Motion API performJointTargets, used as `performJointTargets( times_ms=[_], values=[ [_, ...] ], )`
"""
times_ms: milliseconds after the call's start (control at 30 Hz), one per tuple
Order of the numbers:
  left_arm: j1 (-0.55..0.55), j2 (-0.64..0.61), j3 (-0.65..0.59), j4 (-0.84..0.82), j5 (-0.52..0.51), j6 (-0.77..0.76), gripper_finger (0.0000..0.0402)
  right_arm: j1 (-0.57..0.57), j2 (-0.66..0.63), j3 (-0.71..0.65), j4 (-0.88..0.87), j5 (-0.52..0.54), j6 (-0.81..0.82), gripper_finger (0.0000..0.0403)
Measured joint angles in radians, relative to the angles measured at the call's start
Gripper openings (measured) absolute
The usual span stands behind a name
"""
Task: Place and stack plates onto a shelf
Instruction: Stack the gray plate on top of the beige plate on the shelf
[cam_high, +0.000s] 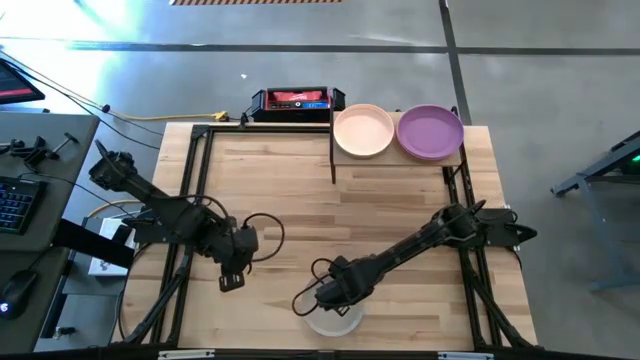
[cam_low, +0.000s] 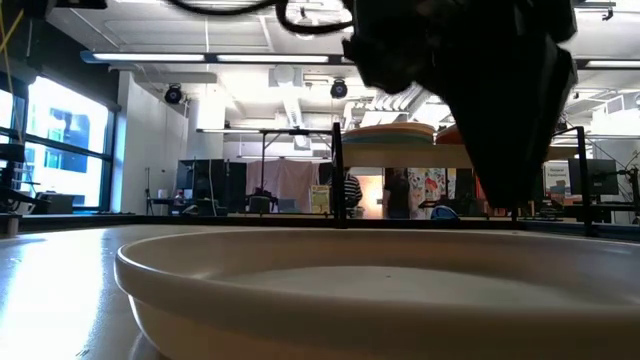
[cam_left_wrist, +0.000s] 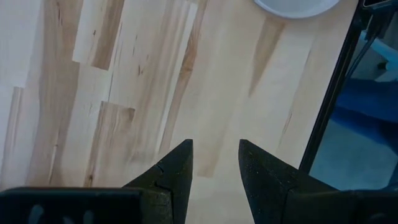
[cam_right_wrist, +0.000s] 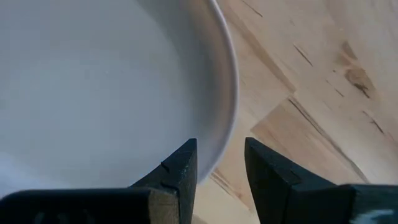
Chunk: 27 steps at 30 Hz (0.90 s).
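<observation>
The right gripper (cam_right_wrist: 221, 163), fingers narrowly parted, straddles the rim of the round pale grey matte plate (cam_right_wrist: 93, 81) directly beneath it, evidently lining up a rim pinch.

The left gripper (cam_left_wrist: 214, 163), narrowly parted and empty, waits over bare tabletop.

Plates in sight: three tops. One pale grey plate (cam_high: 333, 322) under right hand (cam_high: 322, 300), alone on worktop (cam_high: 300, 180). One peach plate (cam_high: 363, 130) and one purple plate (cam_high: 430, 132), well beyond right hand, side by side on shelf (cam_high: 395, 160); whether more lie stacked beneath either, cannot tell. Shelves: one. Arms: two. Hands: two, right hand over grey plate, left hand (cam_high: 231, 281) beside it to left. Worktops: one.
</observation>
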Motion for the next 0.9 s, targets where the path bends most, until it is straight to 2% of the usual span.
performJointTargets(
  times_ms=[667,767,900],
  values=[
    [-0.023,0.000,0.000,0.002,-0.010,-0.025,0.0117,-0.002,0.093,0.000,0.030,-0.041,0.006,0.0110],
    [-0.023,0.000,0.000,0.002,-0.010,-0.025,0.0117,-0.002,0.094,0.000,0.027,-0.044,0.009,0.0091],
    [-0.023,0.000,0.000,0.002,-0.011,-0.025,0.0117,-0.003,0.094,0.001,0.017,-0.058,0.008,0.0035]
  ],
)
